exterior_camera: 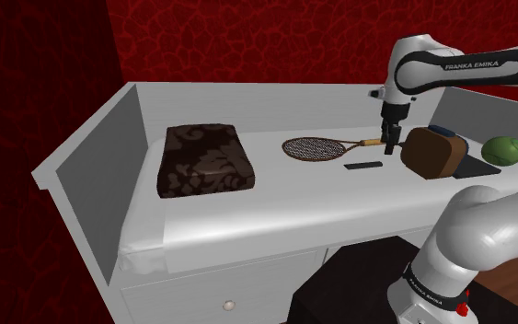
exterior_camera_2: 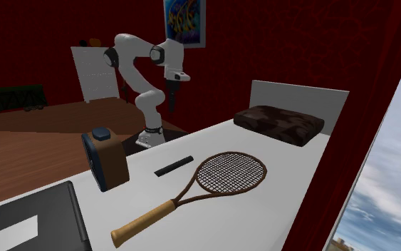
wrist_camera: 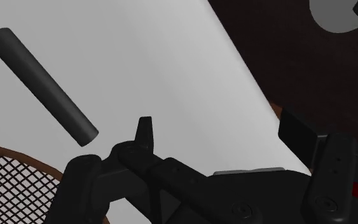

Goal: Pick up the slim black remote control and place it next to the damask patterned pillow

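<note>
Remote point(exterior_camera: 363, 167): slim, black, lying flat on the white table point(exterior_camera: 275, 198), right of centre in the shoulder view, just below the racket point(exterior_camera: 321, 146) handle and left of the brown case point(exterior_camera: 431, 152). My gripper point(exterior_camera: 391, 147) hangs above and right of it in that frame, pointing down, presumably staged for descent. Jaws open or closed: I cannot tell. Patterned pillow point(exterior_camera: 204, 159) sits left of centre, well apart, bare tabletop beside it for placement.
</note>
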